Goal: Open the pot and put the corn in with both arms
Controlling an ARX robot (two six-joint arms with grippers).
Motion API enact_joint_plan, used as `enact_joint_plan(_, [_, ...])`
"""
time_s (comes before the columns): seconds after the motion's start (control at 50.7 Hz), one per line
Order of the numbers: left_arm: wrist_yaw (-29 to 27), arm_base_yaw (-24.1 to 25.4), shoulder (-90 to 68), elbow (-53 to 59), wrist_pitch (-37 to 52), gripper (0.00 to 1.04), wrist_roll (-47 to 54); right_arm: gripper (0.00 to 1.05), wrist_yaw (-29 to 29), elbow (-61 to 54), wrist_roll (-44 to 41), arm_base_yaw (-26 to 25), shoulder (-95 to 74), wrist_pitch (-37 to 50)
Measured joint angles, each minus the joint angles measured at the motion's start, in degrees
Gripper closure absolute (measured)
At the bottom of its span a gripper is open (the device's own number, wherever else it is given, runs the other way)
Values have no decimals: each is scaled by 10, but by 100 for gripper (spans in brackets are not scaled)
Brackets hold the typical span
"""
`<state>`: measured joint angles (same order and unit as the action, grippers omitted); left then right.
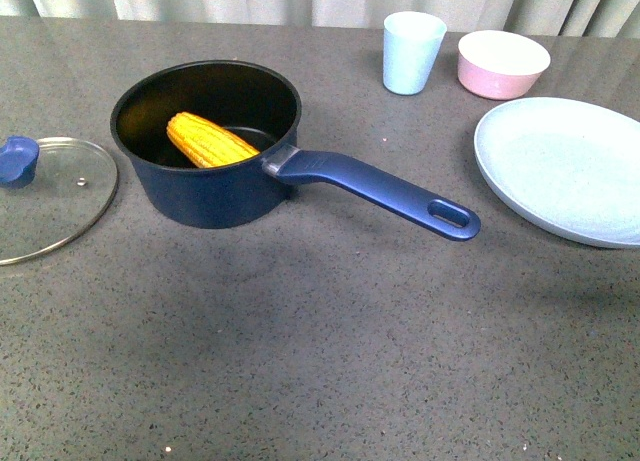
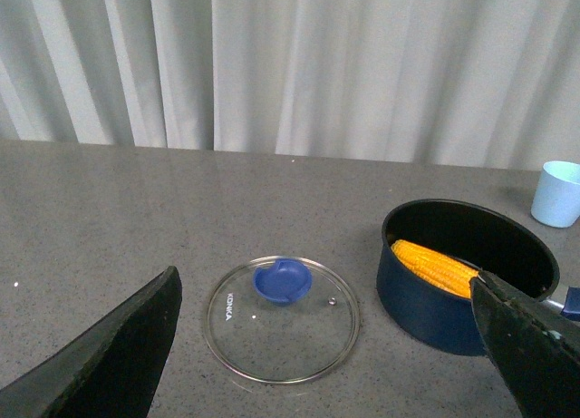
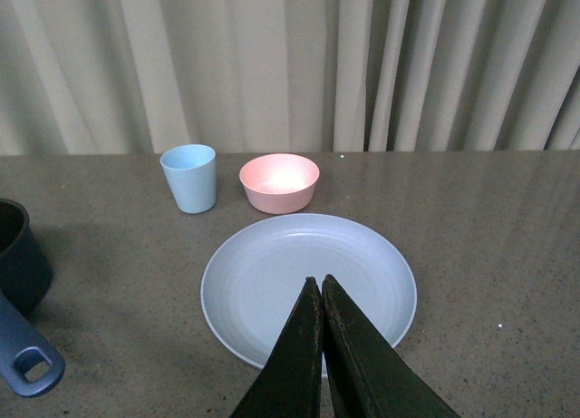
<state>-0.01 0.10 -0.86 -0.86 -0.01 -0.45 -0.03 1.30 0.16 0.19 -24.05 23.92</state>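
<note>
The dark blue pot [image 1: 215, 196] stands open on the grey table, its long handle [image 1: 380, 189] pointing right and toward me. The yellow corn [image 1: 207, 141] lies inside it, leaning on the wall. The glass lid [image 1: 50, 196] with its blue knob [image 1: 18, 161] lies flat on the table left of the pot. Neither arm shows in the front view. My left gripper [image 2: 326, 296] is open and empty, above the lid [image 2: 281, 318], with the pot [image 2: 453, 291] and corn [image 2: 435, 266] beside it. My right gripper [image 3: 319, 282] is shut and empty over the pale blue plate [image 3: 272, 273].
A pale blue cup [image 1: 412, 51] and a pink bowl [image 1: 502, 63] stand at the back right. A large pale blue plate [image 1: 570, 166] lies at the right edge. Curtains hang behind the table. The pot handle's end [image 3: 27, 368] shows in the right wrist view.
</note>
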Motion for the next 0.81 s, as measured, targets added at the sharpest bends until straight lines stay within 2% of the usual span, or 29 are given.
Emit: enact_joint_plan(0.808, [0, 0, 0, 0, 0, 9, 0, 103, 0, 0, 0, 0, 154, -153])
